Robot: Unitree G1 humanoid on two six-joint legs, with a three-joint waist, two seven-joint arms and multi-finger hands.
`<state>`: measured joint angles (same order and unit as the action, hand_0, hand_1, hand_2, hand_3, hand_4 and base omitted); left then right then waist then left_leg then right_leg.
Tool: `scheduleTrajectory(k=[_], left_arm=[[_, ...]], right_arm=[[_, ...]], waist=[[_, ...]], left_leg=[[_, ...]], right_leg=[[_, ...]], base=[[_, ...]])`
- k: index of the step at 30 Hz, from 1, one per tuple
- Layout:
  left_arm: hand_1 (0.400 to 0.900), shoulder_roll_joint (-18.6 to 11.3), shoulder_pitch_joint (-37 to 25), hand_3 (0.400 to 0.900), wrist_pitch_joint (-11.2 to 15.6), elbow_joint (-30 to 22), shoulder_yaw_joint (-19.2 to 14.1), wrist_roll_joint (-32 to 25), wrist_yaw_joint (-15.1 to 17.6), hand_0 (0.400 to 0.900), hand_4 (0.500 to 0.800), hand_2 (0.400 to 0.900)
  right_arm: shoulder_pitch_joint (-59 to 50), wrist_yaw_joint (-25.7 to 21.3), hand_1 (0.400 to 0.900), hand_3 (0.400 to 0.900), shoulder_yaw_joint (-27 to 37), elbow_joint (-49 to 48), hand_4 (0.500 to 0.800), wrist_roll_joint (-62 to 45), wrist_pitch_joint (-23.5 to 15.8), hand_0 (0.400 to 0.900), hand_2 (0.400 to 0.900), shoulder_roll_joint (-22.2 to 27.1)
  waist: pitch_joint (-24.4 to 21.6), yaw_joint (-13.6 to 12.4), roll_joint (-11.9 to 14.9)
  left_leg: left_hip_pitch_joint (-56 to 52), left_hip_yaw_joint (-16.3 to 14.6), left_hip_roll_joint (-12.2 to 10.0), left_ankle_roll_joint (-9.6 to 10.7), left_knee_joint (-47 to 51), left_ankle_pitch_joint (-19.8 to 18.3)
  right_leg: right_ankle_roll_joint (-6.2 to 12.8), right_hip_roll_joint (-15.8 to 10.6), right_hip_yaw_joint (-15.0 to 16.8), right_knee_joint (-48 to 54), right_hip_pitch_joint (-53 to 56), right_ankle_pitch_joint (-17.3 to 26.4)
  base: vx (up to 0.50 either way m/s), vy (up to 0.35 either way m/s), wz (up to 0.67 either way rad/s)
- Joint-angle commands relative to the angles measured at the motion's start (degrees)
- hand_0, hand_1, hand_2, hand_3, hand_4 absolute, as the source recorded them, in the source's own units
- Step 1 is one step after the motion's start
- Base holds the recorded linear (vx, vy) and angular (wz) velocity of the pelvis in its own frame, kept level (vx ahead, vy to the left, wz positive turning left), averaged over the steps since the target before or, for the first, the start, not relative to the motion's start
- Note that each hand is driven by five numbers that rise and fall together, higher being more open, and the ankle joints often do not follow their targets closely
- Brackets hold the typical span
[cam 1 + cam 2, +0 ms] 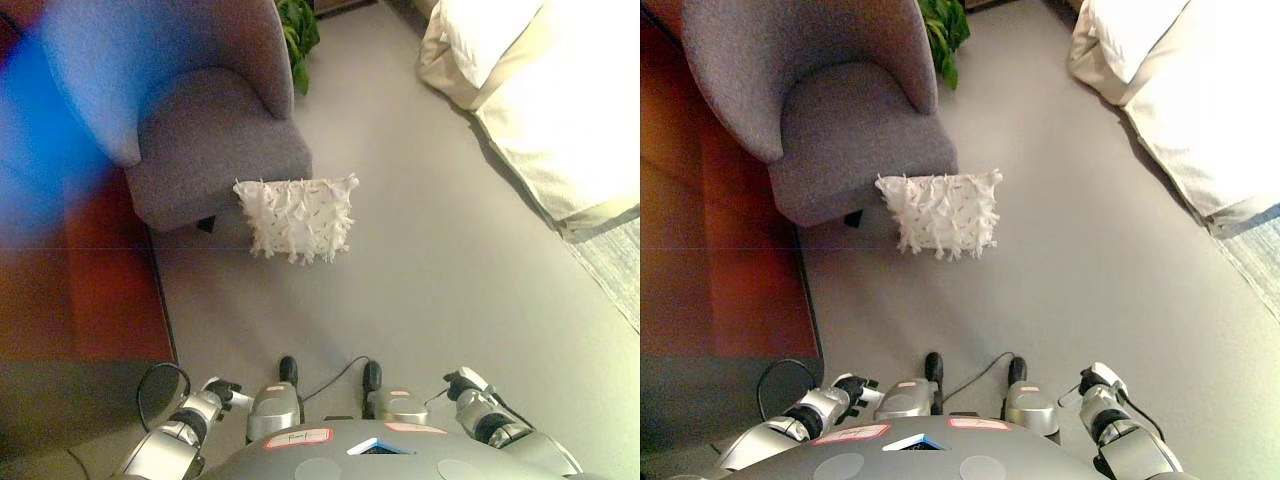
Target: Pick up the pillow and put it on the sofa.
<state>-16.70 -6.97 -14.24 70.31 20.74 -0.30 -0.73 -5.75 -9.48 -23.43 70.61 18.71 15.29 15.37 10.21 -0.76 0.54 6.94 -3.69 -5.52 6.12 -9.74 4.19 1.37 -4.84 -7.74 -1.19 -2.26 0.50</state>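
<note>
Nearest, at the bottom of the view, the left hand (853, 388) shows low on the left and the right hand (1095, 383) low on the right, both hanging well above the floor (1070, 260) and holding nothing. Each is small and partly hidden; the left hand's fingers are spread, but I cannot tell whether the right hand's are spread or curled.

Between the hands and the pillow lies an open stretch of grey floor. To the left runs a reddish-brown rug (735, 270), its edge passing beside the sofa.

Farther on, the white tufted pillow (942, 212) stands on the floor, leaning against the front right corner of the grey sofa (835, 130), touching its seat edge. The sofa is a rounded, single-seat piece with a high curved back, and its seat cushion is bare.

Beyond the sofa's right side, a green plant (945, 35) pokes in at the far edge. On the far right, well apart from the pillow, a bed (1200, 90) with pale covers runs along the floor.
</note>
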Motion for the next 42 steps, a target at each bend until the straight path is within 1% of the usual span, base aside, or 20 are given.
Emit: scheduleTrajectory(k=[1, 3, 6, 8, 10, 13, 15, 16, 18, 20, 22, 23, 25, 27, 30, 32, 34, 35, 37, 42], left_arm=[[0.900, 0.46, -0.40, 0.900, 1.32, 0.70, -1.37, -0.09, 0.44, 0.900, 0.800, 0.900], [0.900, 0.24, 1.05, 0.900, 2.28, 1.39, -2.07, 0.13, 0.20, 0.900, 0.800, 0.900], [0.900, 0.13, 2.66, 0.900, 2.61, 2.38, -2.62, -0.01, -0.12, 0.900, 0.800, 0.900], [0.900, 0.29, 3.47, 0.900, 2.66, 2.96, -2.94, -0.46, -0.09, 0.900, 0.800, 0.900], [0.900, 0.58, 4.36, 0.900, 2.43, 3.46, -3.47, -0.71, -0.23, 0.900, 0.800, 0.900], [0.900, 0.72, 5.46, 0.900, 2.63, 4.34, -4.31, -0.74, -0.53, 0.900, 0.800, 0.900], [0.900, 0.81, 6.09, 0.900, 2.59, 4.93, -5.01, -0.53, -0.44, 0.900, 0.800, 0.900], [0.900, 0.84, 6.25, 0.900, 2.49, 5.18, -5.21, -0.37, -0.37, 0.900, 0.800, 0.900], [0.900, 0.55, 6.14, 0.900, 1.43, 5.10, -5.76, -0.04, -0.55, 0.900, 0.800, 0.900], [0.900, -0.02, 5.93, 0.900, 1.80, 5.75, -6.36, 0.39, -0.50, 0.900, 0.800, 0.900], [0.900, -0.78, 5.61, 0.900, 2.43, 5.90, -6.99, 1.48, -1.03, 0.900, 0.800, 0.900], [0.900, -1.14, 5.43, 0.900, 2.03, 5.43, -7.49, 2.67, -1.52, 0.900, 0.800, 0.900], [0.900, -1.63, 4.22, 0.900, 2.36, 5.32, -6.63, 2.91, -1.76, 0.900, 0.800, 0.900], [0.900, -2.05, 3.00, 0.900, 2.25, 5.09, -5.33, 4.09, -2.11, 0.900, 0.800, 0.900], [0.900, -2.75, 0.39, 0.900, 1.83, 4.70, -3.48, 2.42, -1.71, 0.900, 0.800, 0.900], [0.900, -2.95, -1.50, 0.900, 2.05, 4.68, -2.82, 0.78, -0.76, 0.900, 0.800, 0.900], [0.900, -3.04, -2.65, 0.900, 2.63, 4.74, -2.72, 0.09, -0.26, 0.900, 0.800, 0.900], [0.900, -3.10, -3.08, 0.900, 3.27, 4.80, -2.33, 0.31, -0.30, 0.900, 0.800, 0.900], [0.900, -3.02, -2.91, 0.900, 3.82, 5.05, -2.38, 0.55, -0.46, 0.900, 0.800, 0.900], [0.900, -3.61, -0.88, 0.900, 4.52, 6.49, -2.98, 2.45, 0.08, 0.900, 0.800, 0.900]], right_arm=[[-0.67, -1.27, 0.900, 0.900, -1.20, 1.25, 0.800, 0.83, 0.63, 0.900, 0.900, 4.95], [-0.45, -0.63, 0.900, 0.900, -0.91, 1.55, 0.800, 1.77, -0.09, 0.900, 0.900, 5.40], [-0.27, 0.00, 0.900, 0.900, -1.07, 1.46, 0.800, 1.54, -0.14, 0.900, 0.900, 5.36], [0.12, 0.50, 0.900, 0.900, -1.26, 1.51, 0.800, 1.94, -0.32, 0.900, 0.900, 5.19], [0.98, 0.82, 0.900, 0.900, -1.30, 1.88, 0.800, 1.94, -0.66, 0.900, 0.900, 5.06], [1.79, 0.80, 0.900, 0.900, -0.77, 2.82, 0.800, 2.39, -1.16, 0.900, 0.900, 4.68], [2.09, 0.77, 0.900, 0.900, -0.36, 3.42, 0.800, 2.88, -1.93, 0.900, 0.900, 4.14], [2.11, 0.74, 0.900, 0.900, -0.21, 3.51, 0.800, 2.87, -2.53, 0.900, 0.900, 3.83], [1.18, 0.82, 0.900, 0.900, 0.08, 3.27, 0.800, 2.50, -2.87, 0.900, 0.900, 3.15], [0.30, 0.84, 0.900, 0.900, 0.40, 2.87, 0.800, 2.07, -2.81, 0.900, 0.900, 2.56], [0.30, 0.43, 0.900, 0.900, 1.22, 2.50, 0.800, 2.14, -3.98, 0.900, 0.900, 2.26], [0.54, 0.79, 0.900, 0.900, 2.30, 1.37, 0.800, 4.15, -4.00, 0.900, 0.900, 2.32], [0.92, 1.23, 0.900, 0.900, 2.73, -0.31, 0.800, 4.10, -2.96, 0.900, 0.900, 2.29], [1.04, 0.26, 0.900, 0.900, 2.63, -1.05, 0.800, 3.18, -3.26, 0.900, 0.900, 2.26], [0.17, -1.24, 0.900, 0.900, 1.65, -1.46, 0.800, 1.98, -3.53, 0.900, 0.900, 1.96], [-0.68, -1.79, 0.900, 0.900, 1.08, -1.14, 0.800, 1.57, -4.39, 0.900, 0.900, 1.85], [-1.02, -2.64, 0.900, 0.900, 0.67, -0.84, 0.800, 1.16, -5.04, 0.900, 0.900, 1.73], [-1.01, -3.29, 0.900, 0.900, 0.70, -0.07, 0.800, -0.54, -6.36, 0.900, 0.900, 1.80], [-1.03, -4.09, 0.900, 0.900, 1.63, 0.50, 0.800, -1.28, -7.57, 0.900, 0.900, 1.90], [-1.62, -4.38, 0.900, 0.900, 2.93, 0.84, 0.800, -2.33, -9.06, 0.900, 0.900, 2.31]], waist=[[2.40, -0.97, 2.82], [3.36, -2.79, 1.44], [4.03, -5.45, -0.06], [4.29, -6.70, -0.22], [4.21, -7.64, -0.70], [3.60, -8.31, -1.37], [2.75, -8.83, -1.46], [2.34, -9.05, -1.29], [0.87, -10.17, -0.39], [0.16, -11.08, 0.58], [-0.40, -10.99, 2.09], [-1.26, -10.99, 3.36], [-2.22, -10.42, 3.55], [-2.78, -9.42, 3.06], [-2.76, -7.70, 2.37], [-1.60, -6.17, 1.84], [-0.39, -4.53, 1.90], [0.32, -3.23, 2.41], [0.36, -1.97, 3.49], [0.42, -0.87, 4.99]], left_leg=[[9.34, -1.03, 2.29, -4.41, -16.54, -0.14], [12.52, -0.71, 1.22, -2.88, -11.21, 5.26], [14.69, -0.02, 1.10, -1.05, -1.00, 11.94], [14.62, -0.18, 0.94, -0.55, 5.66, 13.16], [14.61, -1.41, -0.09, 0.07, 11.84, 13.85], [15.24, -2.59, -1.85, 0.60, 13.33, 14.16], [15.45, -4.66, -2.87, 0.54, 13.39, 13.62], [15.50, -6.16, -2.97, 0.29, 12.90, 13.25], [15.97, -9.34, -2.15, -2.40, 11.42, 8.04], [17.12, -9.06, -1.21, -3.18, 6.50, 7.91], [18.07, -9.37, -0.09, -4.37, 1.40, 6.83], [16.88, -9.42, 1.52, -6.58, -0.04, 4.13], [13.90, -6.79, 3.90, -8.85, 0.78, 1.02], [10.82, -5.70, 5.41, -9.82, 2.41, -0.10], [6.61, -6.66, 5.48, -10.12, 4.71, -0.80], [3.43, -5.95, 4.67, -9.64, 6.16, -1.45], [1.34, -3.49, 4.59, -9.35, 6.65, -2.45], [0.44, -1.26, 4.97, -9.12, 5.99, -3.96], [-0.58, 0.71, 6.07, -8.96, 5.26, -6.20], [-3.68, 5.02, 5.81, -8.91, 1.99, -12.18]], right_leg=[[-1.33, 2.54, 1.97, -0.35, 3.28, -0.92], [-1.47, 4.60, 2.84, -0.38, 5.76, -2.51], [-1.66, 7.41, 4.74, 0.30, 10.26, -4.62], [-1.76, 8.08, 6.04, 0.18, 12.85, -6.32], [-2.06, 9.07, 7.45, -1.41, 15.39, -9.88], [-2.17, 9.62, 7.98, -4.15, 17.55, -14.44], [-1.73, 9.09, 7.61, -5.84, 19.41, -17.30], [-1.43, 8.47, 7.31, -6.73, 20.31, -18.82], [0.30, 5.68, 6.34, -9.48, 22.25, -19.17], [1.64, 3.73, 5.85, -12.42, 23.11, -19.73], [3.78, 1.13, 3.92, -16.15, 22.95, -16.21], [6.22, -2.23, 2.86, -20.66, 22.07, -7.83], [7.48, -4.26, 3.63, -29.32, 17.53, 0.16], [7.37, -4.45, 3.08, -33.96, 11.21, 3.47], [6.38, -6.31, -1.66, -30.26, 2.91, 1.93], [5.01, -6.21, -4.10, -22.65, -3.18, -0.24], [4.58, -5.62, -3.10, -16.95, -7.58, 1.35], [5.08, -6.25, -0.35, -11.28, -9.60, 3.92], [6.52, -7.70, 2.77, -4.92, -11.14, 8.42], [8.13, -9.14, 5.89, -0.59, -11.79, 11.00]], base=[[0.27, -0.048, -0.66], [0.36, 0.017, -0.58], [0.43, 0.034, -0.58], [0.50, 0.075, -0.58], [0.56, 0.122, -0.45], [0.57, 0.173, -0.25], [0.67, 0.233, -0.10], [0.71, 0.282, 0.04], [0.72, 0.321, 0.04], [0.65, 0.288, 0.11], [0.64, 0.294, 0.38], [0.59, 0.310, 0.34], [0.60, 0.306, 0.37], [0.51, 0.217, 0.42], [0.42, 0.068, 0.25], [0.26, -0.143, 0.30], [0.27, -0.214, 0.60], [0.31, -0.241, 0.84], [0.38, -0.249, 0.89], [0.41, -0.281, 0.76]])
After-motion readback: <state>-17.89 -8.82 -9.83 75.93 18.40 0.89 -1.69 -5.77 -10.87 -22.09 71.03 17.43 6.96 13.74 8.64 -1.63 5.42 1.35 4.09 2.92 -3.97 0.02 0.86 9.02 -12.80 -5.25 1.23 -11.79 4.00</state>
